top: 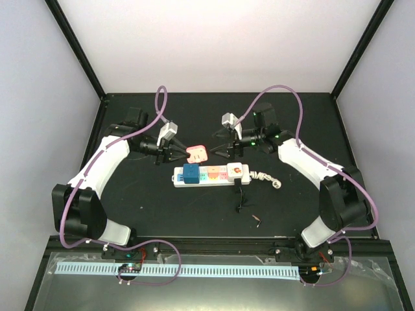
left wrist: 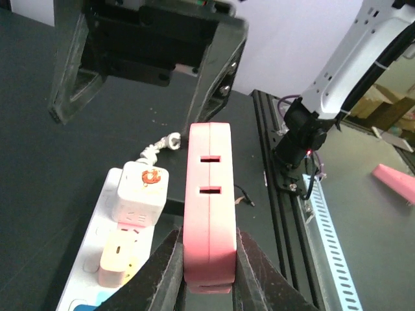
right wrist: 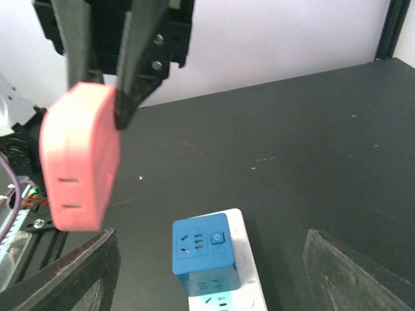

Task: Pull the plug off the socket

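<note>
The white power strip (top: 211, 175) lies mid-table with pastel outlets. A blue cube plug (top: 191, 173) sits in its left end and a white cube plug (top: 237, 172) near its right end. My left gripper (top: 177, 154) is shut on a pink plug (top: 196, 154), held in the air just behind the strip. The left wrist view shows its fingers (left wrist: 166, 269) clamping the pink plug (left wrist: 209, 202) on both sides. My right gripper (top: 219, 152) is open and empty, just right of the pink plug; its view shows the blue cube (right wrist: 205, 253) below and the pink plug (right wrist: 79, 157).
The strip's bundled white cord (top: 267, 178) lies at its right end. A thin black wire (top: 241, 199) lies on the mat in front of the strip. Black frame posts and white walls bound the mat.
</note>
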### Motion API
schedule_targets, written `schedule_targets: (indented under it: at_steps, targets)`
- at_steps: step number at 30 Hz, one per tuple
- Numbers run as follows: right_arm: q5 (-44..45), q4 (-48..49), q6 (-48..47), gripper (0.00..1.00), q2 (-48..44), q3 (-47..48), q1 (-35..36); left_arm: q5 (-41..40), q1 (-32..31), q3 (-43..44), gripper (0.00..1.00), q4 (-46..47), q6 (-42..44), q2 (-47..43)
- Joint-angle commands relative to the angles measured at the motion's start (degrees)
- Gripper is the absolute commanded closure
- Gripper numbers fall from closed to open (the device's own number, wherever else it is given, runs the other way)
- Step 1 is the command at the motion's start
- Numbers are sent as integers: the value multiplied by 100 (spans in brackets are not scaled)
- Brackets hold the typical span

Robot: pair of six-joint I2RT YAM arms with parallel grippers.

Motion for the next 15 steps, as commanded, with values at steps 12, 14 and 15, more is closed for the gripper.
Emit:
schedule_targets:
  at_steps: [12, 14, 15]
  targets:
    - [826, 1388, 212, 17, -34, -750, 289, 657, 56, -476, 98, 1430, -1389, -537]
    - [809, 1636, 476, 17, 2, -726, 389, 633, 54, -543, 98, 1623, -1572, -586]
    - [792, 1739, 607, 17, 21, -710, 434, 639, 56, -558, 98, 1670, -1648, -593]
